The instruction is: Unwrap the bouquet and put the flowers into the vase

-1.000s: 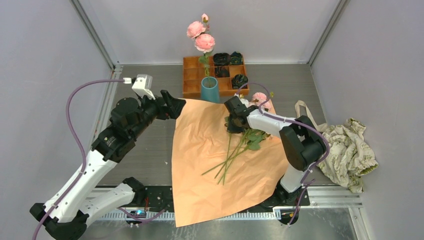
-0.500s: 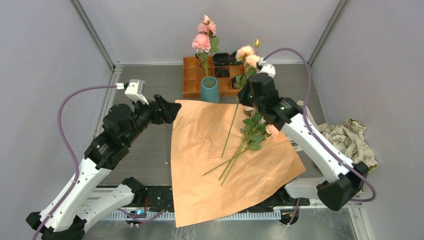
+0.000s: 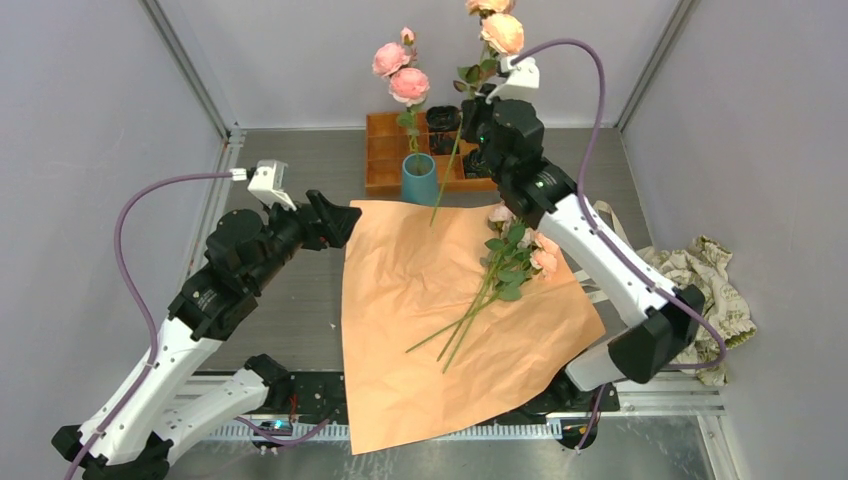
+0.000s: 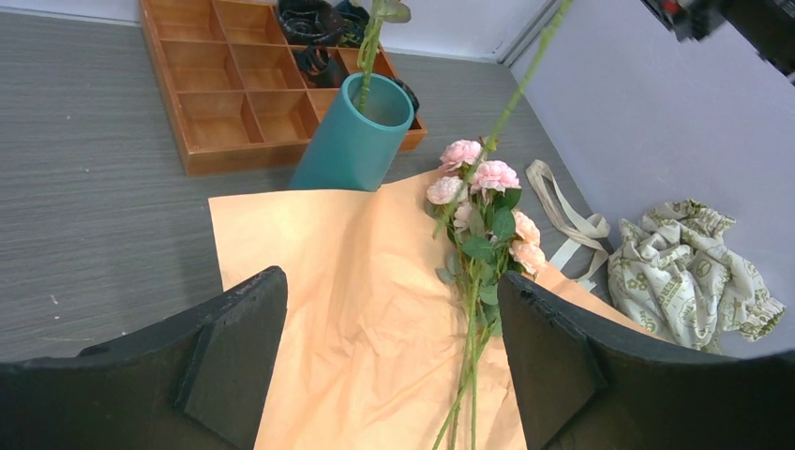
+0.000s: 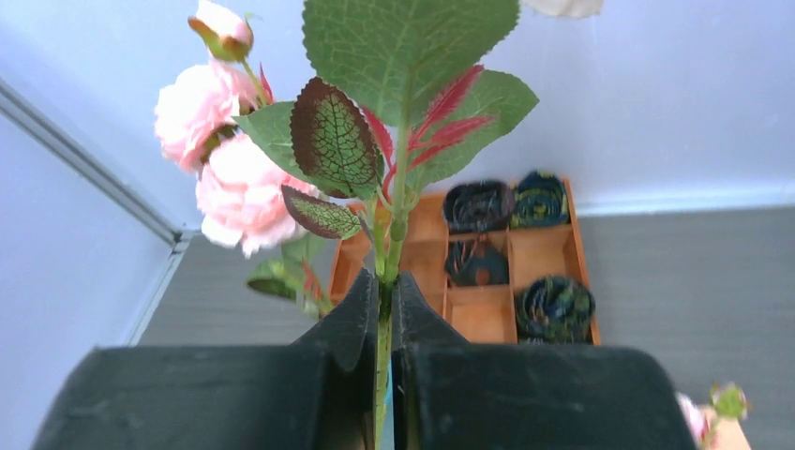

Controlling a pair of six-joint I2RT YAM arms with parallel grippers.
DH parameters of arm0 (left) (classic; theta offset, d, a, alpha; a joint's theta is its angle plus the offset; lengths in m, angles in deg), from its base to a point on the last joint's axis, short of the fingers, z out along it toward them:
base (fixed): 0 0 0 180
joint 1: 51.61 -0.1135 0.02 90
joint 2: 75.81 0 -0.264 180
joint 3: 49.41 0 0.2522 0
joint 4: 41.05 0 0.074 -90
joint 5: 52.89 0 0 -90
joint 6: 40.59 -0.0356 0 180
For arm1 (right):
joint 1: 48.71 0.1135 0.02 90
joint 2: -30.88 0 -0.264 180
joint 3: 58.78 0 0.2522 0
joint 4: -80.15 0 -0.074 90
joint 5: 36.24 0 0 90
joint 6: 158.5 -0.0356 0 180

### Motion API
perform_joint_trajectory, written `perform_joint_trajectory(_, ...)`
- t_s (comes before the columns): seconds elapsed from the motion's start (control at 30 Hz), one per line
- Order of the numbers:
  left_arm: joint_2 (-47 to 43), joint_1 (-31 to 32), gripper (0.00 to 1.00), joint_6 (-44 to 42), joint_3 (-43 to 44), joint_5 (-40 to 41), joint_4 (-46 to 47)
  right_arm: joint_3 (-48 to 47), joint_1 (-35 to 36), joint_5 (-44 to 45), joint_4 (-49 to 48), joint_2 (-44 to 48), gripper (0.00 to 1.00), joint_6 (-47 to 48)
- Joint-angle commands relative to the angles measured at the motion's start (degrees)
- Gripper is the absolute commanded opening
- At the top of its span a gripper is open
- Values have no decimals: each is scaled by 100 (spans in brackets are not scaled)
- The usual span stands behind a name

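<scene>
The bouquet's orange paper [image 3: 440, 310] lies spread flat on the table, with several pink and peach flowers [image 3: 505, 270] lying loose on it. The teal vase [image 3: 420, 180] stands at the paper's far edge and holds a stem of pink roses [image 3: 400, 75]. High beside the vase, my right gripper [image 3: 472, 118] is shut on a peach rose stem [image 3: 447, 175] whose lower end hangs just right of the vase rim. The right wrist view has the stem pinched between the jaws [image 5: 385, 291]. My left gripper [image 4: 394, 300] hovers open over the paper's left corner, holding nothing.
An orange wooden compartment tray [image 3: 385, 150] with dark rosette lumps [image 3: 442, 118] stands behind the vase. A cream ribbon [image 3: 605, 215] and a crumpled cream patterned wad [image 3: 700, 290] lie at the right. Grey walls close in the back and sides.
My right arm has lifted the peach rose off the paper and carried it up and back toward the vase. The left arm drew back slightly, then held still.
</scene>
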Motion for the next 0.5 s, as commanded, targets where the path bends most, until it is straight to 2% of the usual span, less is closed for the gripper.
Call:
perform_joint_trajectory(0.0, -92, 17, 82, 30, 37, 73, 53, -803, 54, 288, -1525, -403, 1, 898)
perform_joint_trajectory(0.23, -118, 17, 82, 41, -16, 102, -92, -1617, 129, 288, -1970, -914, 1, 1598)
perform_joint_trajectory(0.47, -298, 15, 82, 18, -67, 235, -311, -1785, 201, 351, -2412, -1310, 1, 1849)
